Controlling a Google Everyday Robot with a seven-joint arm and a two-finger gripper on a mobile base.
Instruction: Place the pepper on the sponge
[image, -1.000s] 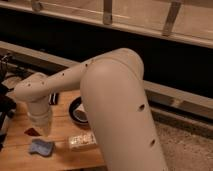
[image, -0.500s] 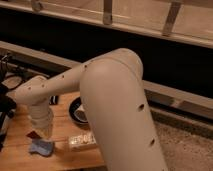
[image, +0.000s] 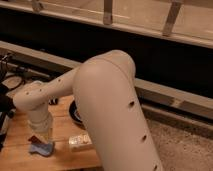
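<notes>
Right over the sponge (image: 44, 149) on the wooden table (image: 62, 120) hangs the gripper (image: 41, 138), its tip still clear of the pad. A red bit of the pepper (image: 33, 138) shows at that tip, by the sponge's left edge. The gripper clamps it. Looks like the set-down step: the pepper is held above the sponge, not yet lying on it. Leaving calls for a straight lift, since the pad is soft. A pale block (image: 80, 142) sits just right of the sponge, with a dark bowl (image: 74, 114) beyond.
</notes>
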